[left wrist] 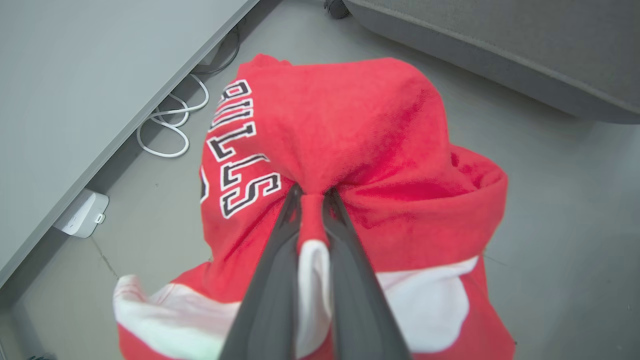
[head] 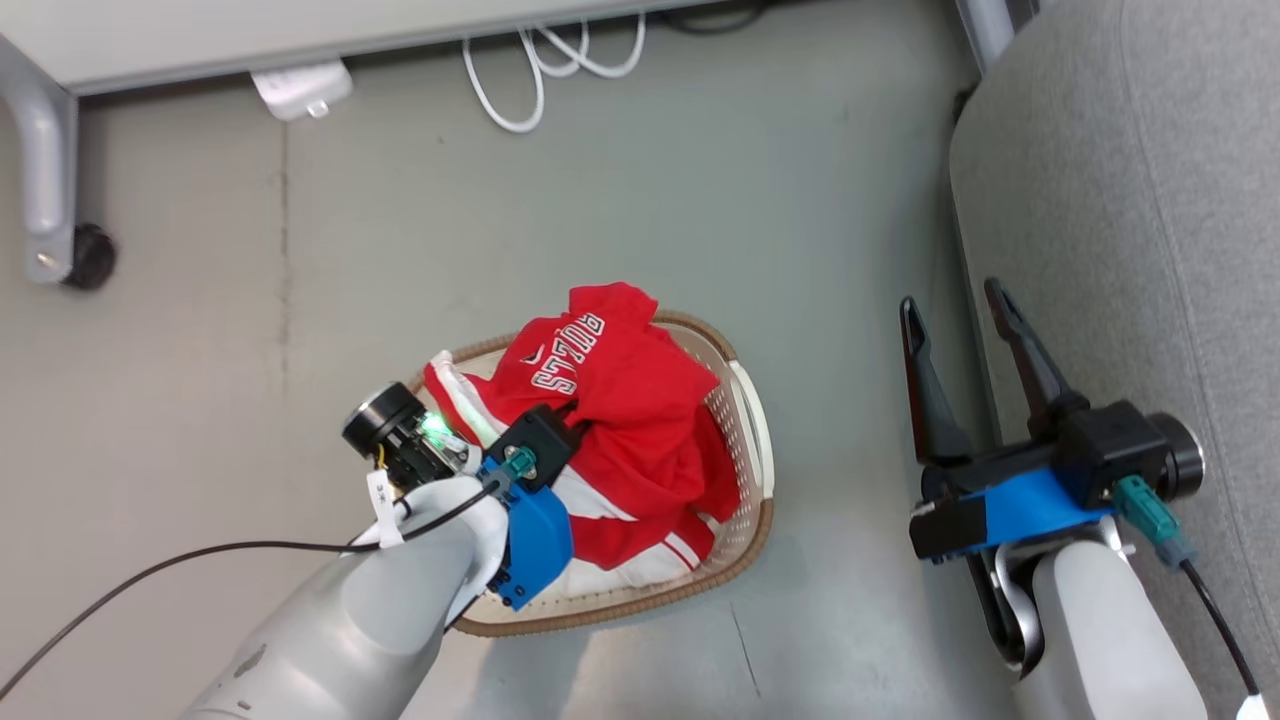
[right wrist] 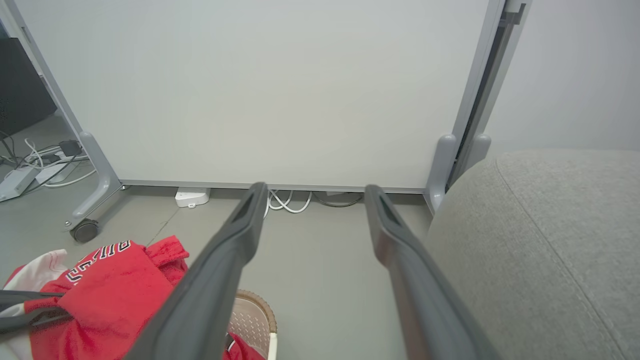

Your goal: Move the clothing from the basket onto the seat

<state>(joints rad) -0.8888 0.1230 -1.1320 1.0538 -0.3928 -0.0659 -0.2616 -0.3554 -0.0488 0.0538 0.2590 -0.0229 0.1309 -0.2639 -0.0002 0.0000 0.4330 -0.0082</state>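
The clothing [head: 620,400] is a heap of bright red garments with white panels and lettering. Part of it lies in the cream basket [head: 755,510] on the floor. My left gripper [head: 583,422] comes from the lower left and holds a garment up above the basket. In the left wrist view the left gripper [left wrist: 312,197] is shut on a pinched fold of the red clothing [left wrist: 350,125], which drapes around the fingers. My right gripper [head: 955,310] hangs open and empty right of the basket, beside the grey seat [head: 1150,250]. The right gripper [right wrist: 315,192] has the seat [right wrist: 540,250] on its right and the clothing [right wrist: 110,290] at lower left.
A pale panel on a grey wheeled frame [head: 45,170] stands across the far side, with white cables [head: 540,70] and a white power strip [head: 300,90] under its edge. Grey floor [head: 850,200] lies between the basket and the seat.
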